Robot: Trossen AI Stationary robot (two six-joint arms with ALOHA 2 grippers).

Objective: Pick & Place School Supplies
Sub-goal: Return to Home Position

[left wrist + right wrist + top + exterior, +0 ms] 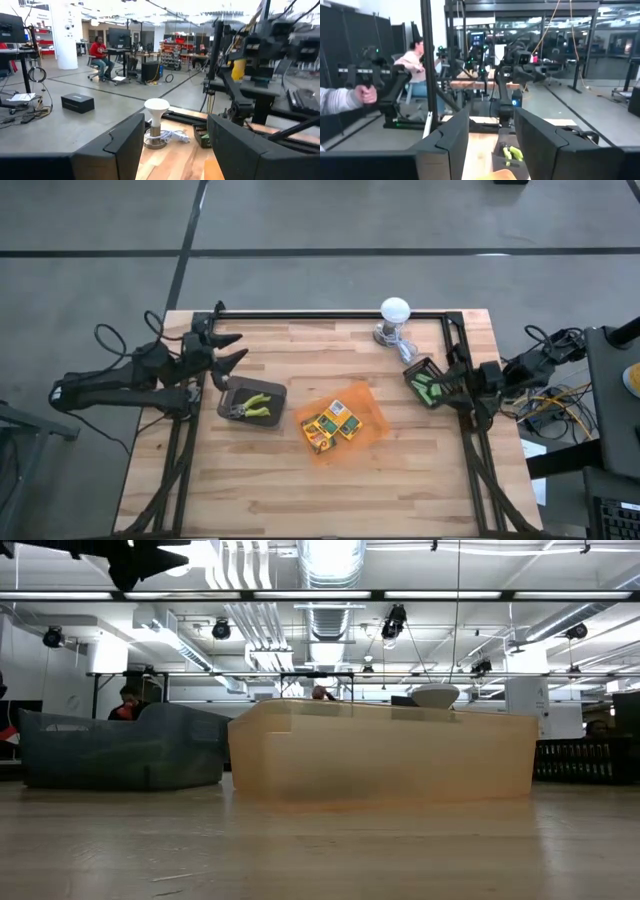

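Note:
Yellow-and-green crayon boxes [332, 426] lie in an orange translucent tray [368, 408] at the table's middle. Left of it, a dark tray [270, 393] holds yellow-green plier-like tools [250, 406], which also show in the right wrist view [512, 152]. A small dark bin with green pieces [422, 384] stands near the right edge. My left gripper [238, 348] hovers open and level above the table's left part, just beyond the dark tray. My right gripper [445, 380] is open and level at the right edge by the dark bin. Nothing sits between either pair of fingers.
A white round-headed lamp [394, 312] with its cable [403, 345] stands at the far edge, right of centre. A black frame [330, 317] runs along the far edge and both sides. Bare wood lies along the near edge. People sit in the room beyond.

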